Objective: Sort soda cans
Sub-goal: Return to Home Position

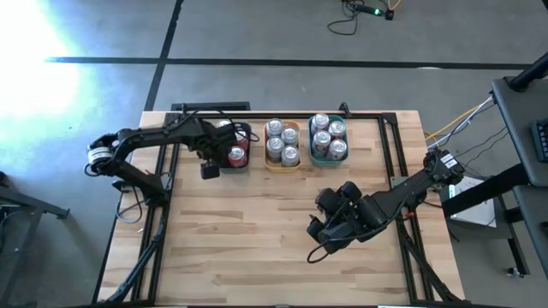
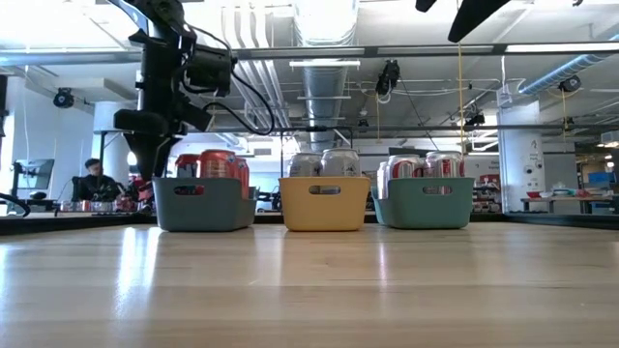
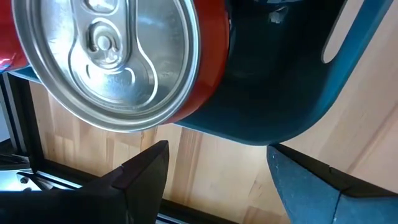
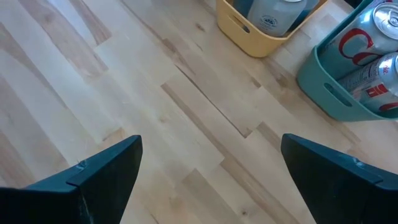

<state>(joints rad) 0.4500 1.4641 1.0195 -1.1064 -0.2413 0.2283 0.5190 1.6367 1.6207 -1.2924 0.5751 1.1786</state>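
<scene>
Soda cans [image 1: 282, 142] stand in 3 trays [image 2: 324, 207] at the desk's [image 1: 257, 257] far edge; sorting appears complete. Left gripper [image 3: 217, 155] hangs spread, empty, at the left tray's [image 2: 203, 205] rim; right gripper [image 4: 211, 155] spread over bare desk.

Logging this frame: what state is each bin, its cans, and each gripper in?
Left teal bin: holds upright red cans.
Yellow bin: holds four upright silver cans.
Right teal bin: holds four upright white-and-red cans.
Left gripper: open, empty, by left teal bin.
Right gripper: open, empty, above the table.
</scene>
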